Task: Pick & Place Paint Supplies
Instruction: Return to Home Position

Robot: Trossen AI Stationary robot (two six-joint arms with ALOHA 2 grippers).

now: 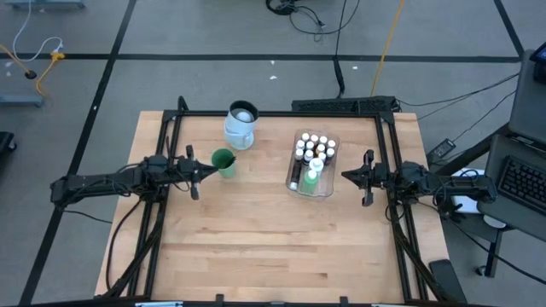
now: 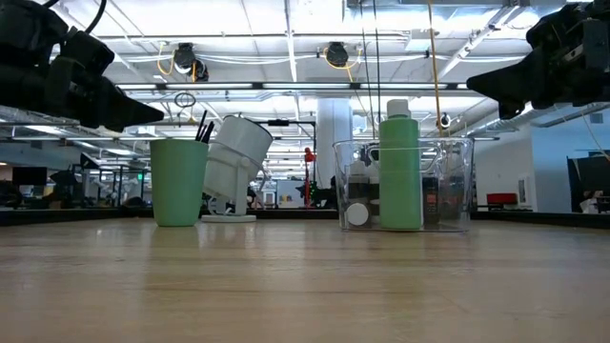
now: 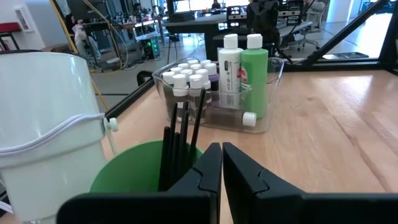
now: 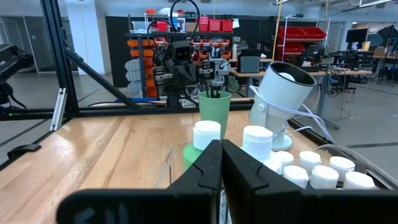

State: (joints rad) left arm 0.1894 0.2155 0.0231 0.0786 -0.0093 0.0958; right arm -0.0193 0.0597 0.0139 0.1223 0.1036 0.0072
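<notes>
Most of the bottles (image 1: 311, 149), the big green bottle (image 2: 399, 171) among them, stand upright in the clear tub (image 1: 332, 162) at centre right of the high view; the brushes (image 3: 180, 134) stand in the green cup (image 1: 223, 162) just left of centre; the right pincer (image 1: 348, 176), pressed together and empty, hangs just right of the tub; the left pincer (image 1: 207, 171), likewise pressed together on nothing, sits just left of the cup; each arm's way outward over the worktop (image 1: 273, 243) looks unobstructed.

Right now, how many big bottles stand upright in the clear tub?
2: a white bottle and a green bottle, side by side at one end of the tub. More could be hidden behind them.
</notes>
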